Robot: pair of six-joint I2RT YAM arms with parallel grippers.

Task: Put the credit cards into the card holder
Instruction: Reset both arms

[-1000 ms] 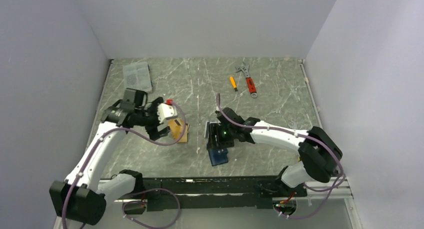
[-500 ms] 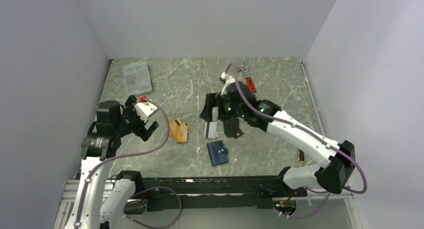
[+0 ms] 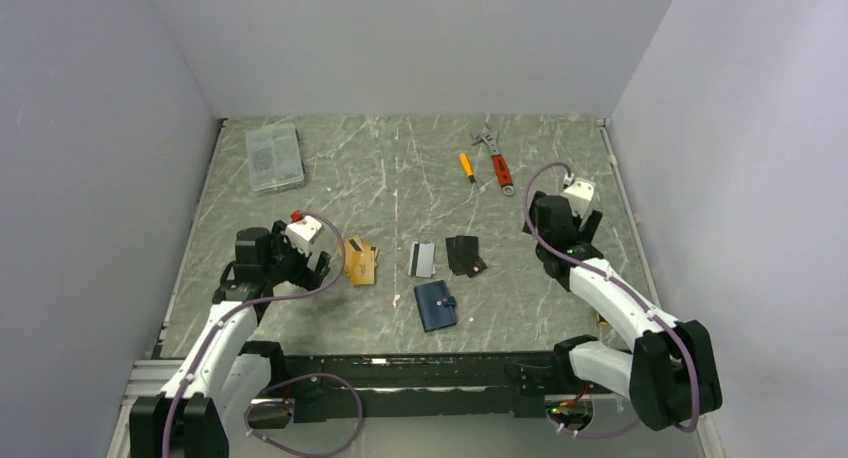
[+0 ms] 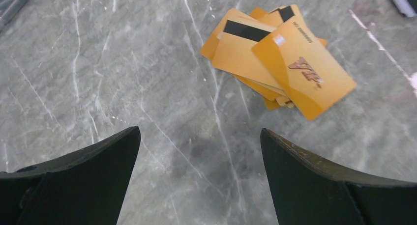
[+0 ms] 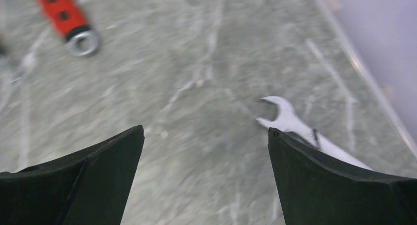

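Count on table [image 3: 400, 188]:
- 1 card holder [image 3: 435, 305], navy, closed, at the near middle.
- 1 fanned pile of orange cards [image 4: 278, 58]. At least four edges show, but the overlap hides the exact number. The top card reads "VIP" and one below shows a black stripe.
- At least 2 white-grey cards, overlapped.
- Black cards [image 3: 465, 255], probably two overlapped; too small to be sure.
- 1 clear box [image 3: 273, 157], 1 red wrench [image 3: 497, 163], 1 screwdriver [image 3: 466, 166], 1 silver spanner [image 5: 300, 129], the last partly cut off by a finger.

Left pincer [image 4: 199, 136]: jaws wide, nothing held. It hangs above bare table with the orange pile just beyond it to the right.

Right pincer [image 5: 206, 131]: jaws wide, nothing held, view blurred. It sits at the right of the table, well apart from holder and cards.
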